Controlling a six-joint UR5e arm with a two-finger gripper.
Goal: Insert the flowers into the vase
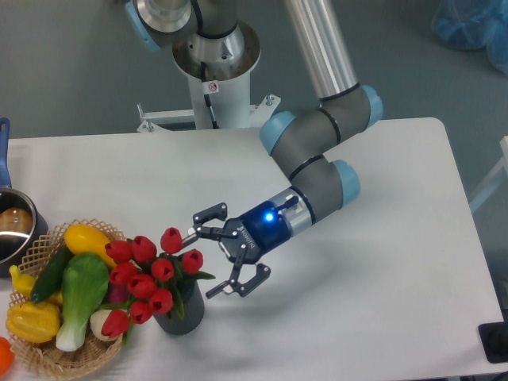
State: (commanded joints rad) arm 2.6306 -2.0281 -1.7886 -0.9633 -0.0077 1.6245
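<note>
You look down from one fixed camera, high above the table's (381,317) front edge; it faces the arm's base (214,55). The view stands fairly near.

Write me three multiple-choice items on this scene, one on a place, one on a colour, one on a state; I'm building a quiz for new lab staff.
1. Where are the flowers?
A. In the vase
B. Flat on the table
C. In the pot

2. What colour are the flower heads?
A. Yellow
B. Red
C. White

3. What state is the gripper in?
A. Shut on the flowers
B. Shut on the vase
C. Open, holding nothing

Answers:
1. A: the stems go down into the dark vase standing beside the basket.
2. B: every tulip head in the bunch is red.
3. C: the fingers are spread wide just right of the bunch, with nothing between them.
</note>
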